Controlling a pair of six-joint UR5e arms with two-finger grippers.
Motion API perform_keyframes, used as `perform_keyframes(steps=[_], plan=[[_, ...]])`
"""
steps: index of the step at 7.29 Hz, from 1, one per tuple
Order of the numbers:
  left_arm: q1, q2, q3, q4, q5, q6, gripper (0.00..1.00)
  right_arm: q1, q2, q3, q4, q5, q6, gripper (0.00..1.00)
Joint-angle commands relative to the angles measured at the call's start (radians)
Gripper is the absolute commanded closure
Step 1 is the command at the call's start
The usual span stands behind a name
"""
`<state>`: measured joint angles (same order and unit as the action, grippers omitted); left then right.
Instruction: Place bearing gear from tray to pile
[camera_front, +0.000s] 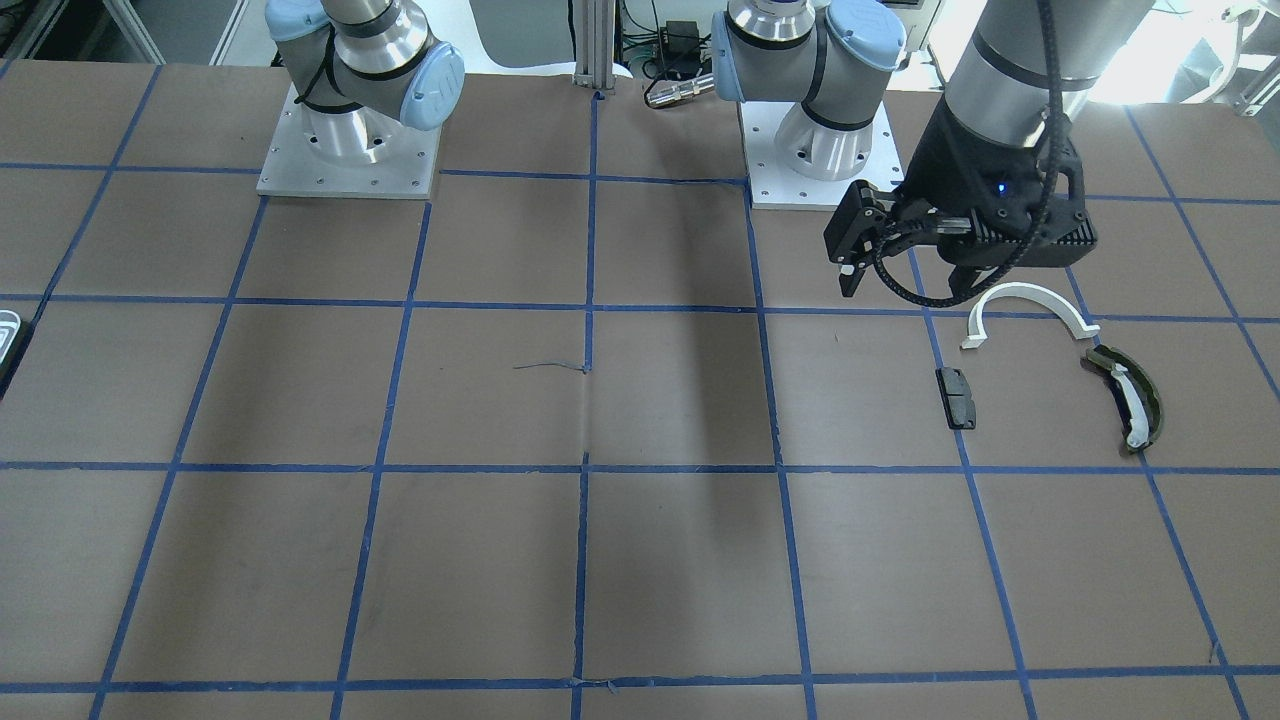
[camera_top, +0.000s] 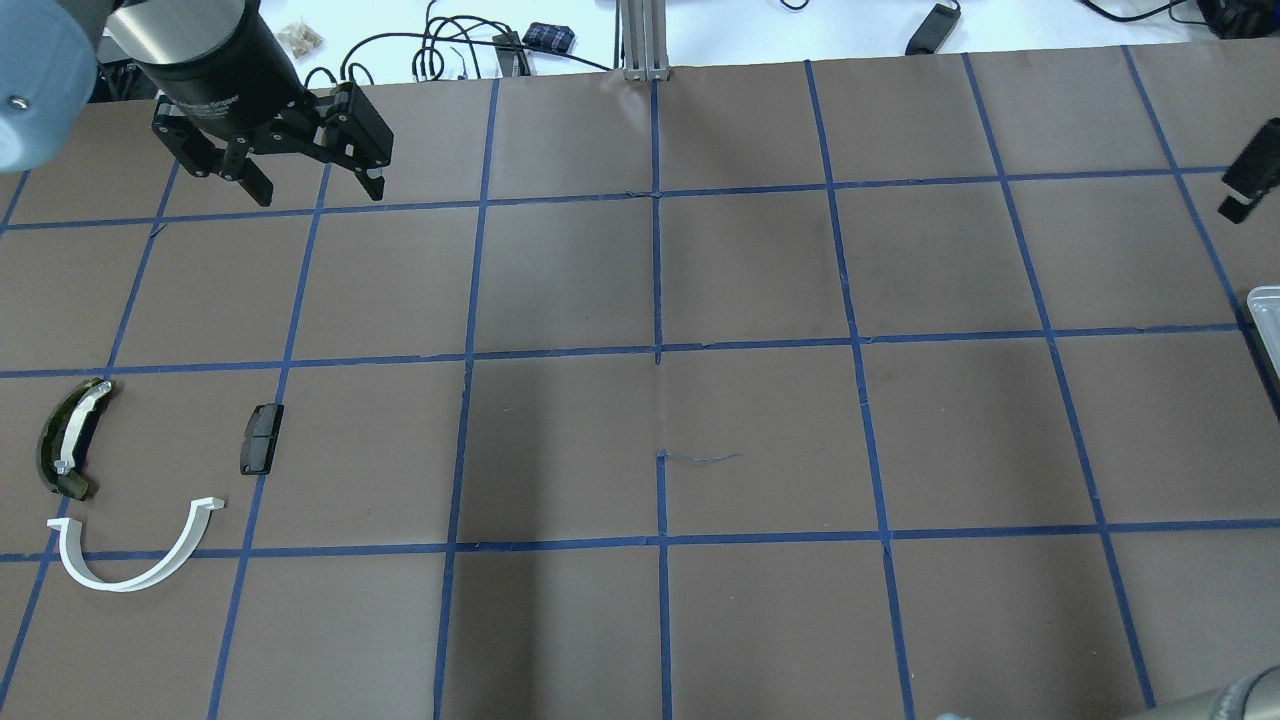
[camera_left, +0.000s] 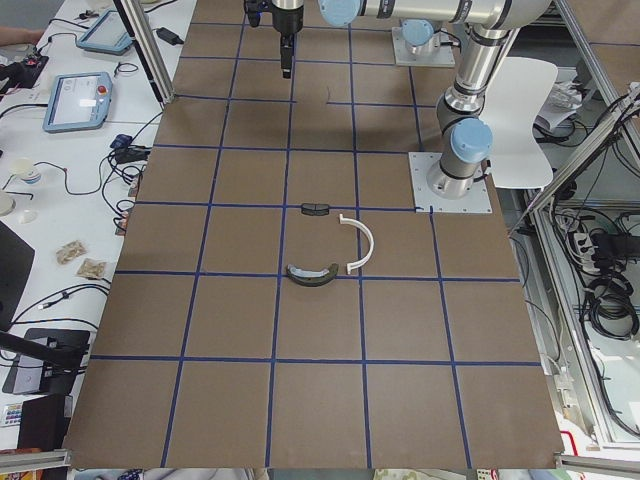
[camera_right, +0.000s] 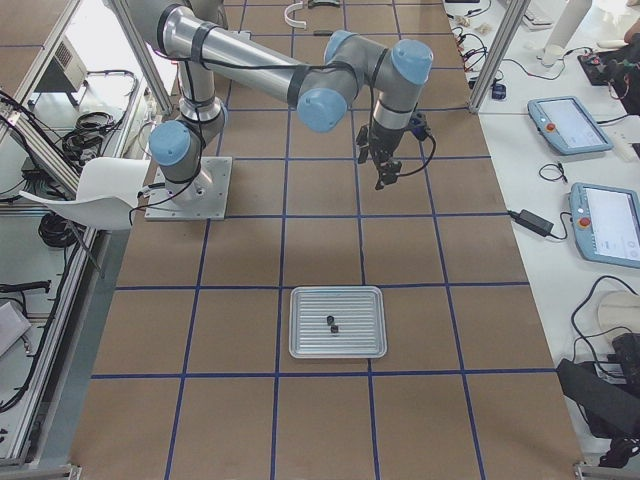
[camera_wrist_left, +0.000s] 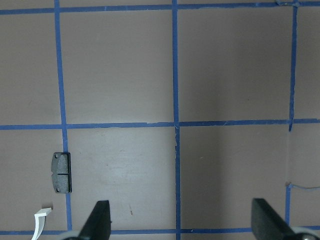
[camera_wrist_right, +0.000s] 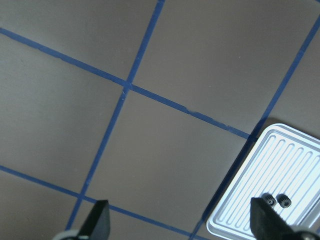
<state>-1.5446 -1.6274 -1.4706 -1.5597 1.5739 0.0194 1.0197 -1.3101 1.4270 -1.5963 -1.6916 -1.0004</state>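
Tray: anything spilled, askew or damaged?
Nothing stands out. The tray lies flat, square to the table, and two small gears sit inside it, close together; none lie outside it.

no readable text, label or number in any view. faint pale print on the black body of the left pincer (camera_top: 318, 192) in the overhead view, too blurred to make out. teach pendants (camera_left: 77, 100) beside the surface (camera_top: 760, 440): screens too small to read.

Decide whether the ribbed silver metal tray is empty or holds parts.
Holds parts: two small black gears lie side by side on the ribbed silver tray, shown by the right wrist view.
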Motion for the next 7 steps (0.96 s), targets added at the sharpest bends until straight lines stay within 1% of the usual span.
perform_keyframes(steps=[1, 2, 3, 4, 5, 6, 7], plan=[[-0.003, 0.000, -0.005, 0.001, -0.002, -0.004, 0.00, -0.143, 0.107, 0.001, -0.136, 0.001, -0.443, 0.00], [-0.003, 0.000, -0.005, 0.001, -0.002, -0.004, 0.00, -0.209, 0.180, 0.001, -0.259, 0.003, -0.697, 0.00], [-0.003, 0.000, -0.005, 0.001, -0.002, -0.004, 0.00, -0.264, 0.239, 0.001, -0.311, 0.013, -0.927, 0.01], [-0.003, 0.000, -0.005, 0.001, -0.002, -0.004, 0.00, -0.304, 0.273, 0.003, -0.332, 0.018, -1.156, 0.01], [-0.003, 0.000, -0.005, 0.001, -0.002, -0.003, 0.00, -0.311, 0.297, 0.022, -0.346, 0.021, -1.305, 0.04], [-0.003, 0.000, -0.007, 0.001, -0.002, -0.003, 0.00, -0.335, 0.319, 0.064, -0.411, 0.020, -1.399, 0.05], [-0.003, 0.000, -0.007, 0.001, -0.002, -0.003, 0.00, -0.374, 0.322, 0.131, -0.494, 0.020, -1.450, 0.10]])
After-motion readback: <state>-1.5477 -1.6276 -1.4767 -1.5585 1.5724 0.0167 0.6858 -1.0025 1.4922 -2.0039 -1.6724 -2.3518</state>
